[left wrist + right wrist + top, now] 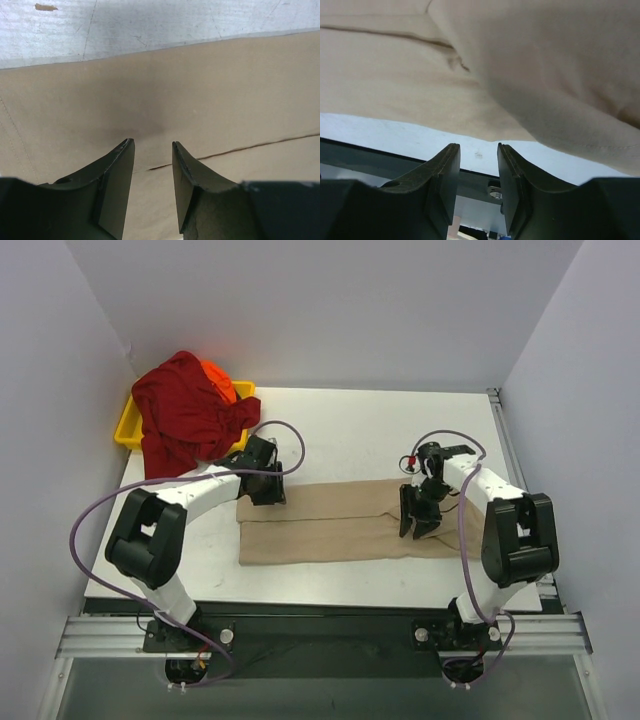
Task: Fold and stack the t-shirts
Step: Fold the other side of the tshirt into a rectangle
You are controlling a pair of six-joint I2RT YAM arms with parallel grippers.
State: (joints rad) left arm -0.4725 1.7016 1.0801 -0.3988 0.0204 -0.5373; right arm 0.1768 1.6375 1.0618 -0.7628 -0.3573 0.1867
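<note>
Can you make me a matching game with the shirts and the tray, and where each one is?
Things:
1. tan t-shirt
2. dark red t-shirt
3. orange t-shirt
4. yellow tray

Places:
A. peeking out behind another shirt
B. lying flat in the middle of the table
C. in the far left corner, under cloth
D. heaped on the tray

Pairs: 1-B, 2-D, 3-A, 4-C

Orange shirt (218,378) mostly buried under the dark red shirt (185,420), yellow tray (127,430) showing only its edges, tan shirt (330,525) cut off in both wrist views, blurred in the right one, patches hidden from above under the left end effector (268,495) and right end effector (416,525)
</note>
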